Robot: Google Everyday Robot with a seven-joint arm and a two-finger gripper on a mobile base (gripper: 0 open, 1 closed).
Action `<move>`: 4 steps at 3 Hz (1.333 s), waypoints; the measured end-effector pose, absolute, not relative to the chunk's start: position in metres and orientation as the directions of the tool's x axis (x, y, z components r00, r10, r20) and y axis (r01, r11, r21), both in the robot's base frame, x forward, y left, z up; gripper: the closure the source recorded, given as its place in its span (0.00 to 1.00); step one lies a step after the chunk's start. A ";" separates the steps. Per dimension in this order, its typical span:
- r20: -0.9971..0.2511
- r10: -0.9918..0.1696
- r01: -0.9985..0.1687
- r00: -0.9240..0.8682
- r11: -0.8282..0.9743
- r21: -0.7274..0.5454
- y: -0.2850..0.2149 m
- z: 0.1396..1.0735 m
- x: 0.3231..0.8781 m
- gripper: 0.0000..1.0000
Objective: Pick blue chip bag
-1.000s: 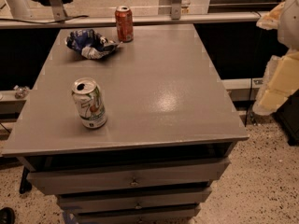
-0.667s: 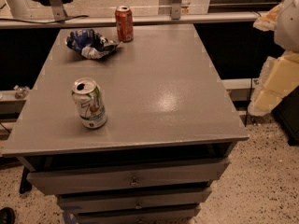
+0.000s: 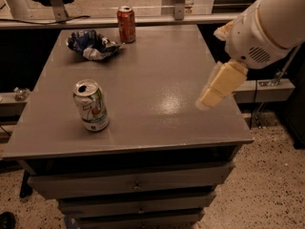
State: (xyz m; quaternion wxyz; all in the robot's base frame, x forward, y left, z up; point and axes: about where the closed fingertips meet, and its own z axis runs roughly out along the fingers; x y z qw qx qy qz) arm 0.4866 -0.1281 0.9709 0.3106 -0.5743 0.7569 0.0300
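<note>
The jaws of the gripper (image 3: 208, 97) are open. At the far left of the table (image 3: 157, 75) lies the blue chip bag (image 3: 92, 45), flattish, long axis crosswise, just beside a red can (image 3: 126, 24). The gripper hovers over the right edge, so the bag lies well apart, leftward and farther back.

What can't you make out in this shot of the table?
Camera view:
- Tool, over the table, right side: its arm is cut off by the top-right corner.
- Blue chip bag, far left: crumples hide its print.
- Green-and-white can: its far side faces away.
- Drawers: closed fronts hide the contents.
</note>
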 end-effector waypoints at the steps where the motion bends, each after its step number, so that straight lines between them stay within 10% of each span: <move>1: -0.619 -0.779 -0.885 -0.100 0.353 -0.302 -0.087 0.959 0.533 0.00; 4: -0.780 -0.626 -0.875 -0.009 0.383 -0.296 -0.017 0.955 0.591 0.00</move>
